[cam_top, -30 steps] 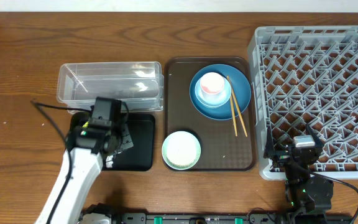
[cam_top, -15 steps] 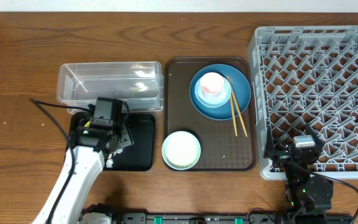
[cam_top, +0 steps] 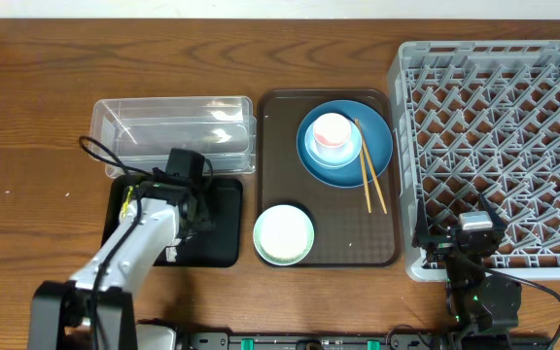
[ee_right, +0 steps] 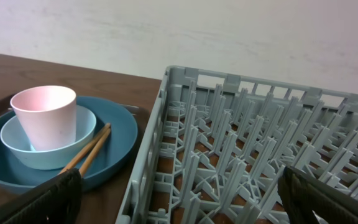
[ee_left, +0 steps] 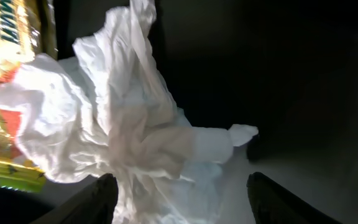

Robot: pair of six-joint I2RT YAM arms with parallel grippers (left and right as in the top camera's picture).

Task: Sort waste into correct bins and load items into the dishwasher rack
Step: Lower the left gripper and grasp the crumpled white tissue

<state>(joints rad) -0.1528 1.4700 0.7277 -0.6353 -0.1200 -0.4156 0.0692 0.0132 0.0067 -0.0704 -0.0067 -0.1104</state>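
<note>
The left gripper [ee_left: 188,193] has just let go: a second ago its fingers were pinched close, and now they stand wide, one at each lower corner of the wrist view with the tissue between them. The arm has also swung a little toward the brown tray [cam_top: 377,248], though it still hangs over the black tray [cam_top: 224,238]. The tissue [ee_left: 142,124] lies loose on the black floor between and just ahead of the fingers and touches neither. I read that as the tissue delivered to its bin, and that piece of waste done.

The tissue is a crumpled white wad, soft and creased, with one twisted peak standing up and a small corner poking out to the side. Pressed against it is the wrapper [ee_left: 5,74], glossy yellow-green with a red patch, so both bits of waste share the black tray. The tub [cam_top: 173,131] beside it looks bare.

The rack [cam_top: 504,126] holds nothing yet. The plate [cam_top: 350,160] is still on the brown tray with the blue bowl [cam_top: 314,146] on it, the cup [cam_top: 331,131] in that bowl and the chopsticks [cam_top: 369,180] across the plate's edge. The green bowl [cam_top: 283,234] sits apart, pale inside — whether that is rice I cannot tell.

The right gripper [ee_right: 179,202] waits at the rack's near corner, fingers fully spread — loading looks like the bulk of what remains
</note>
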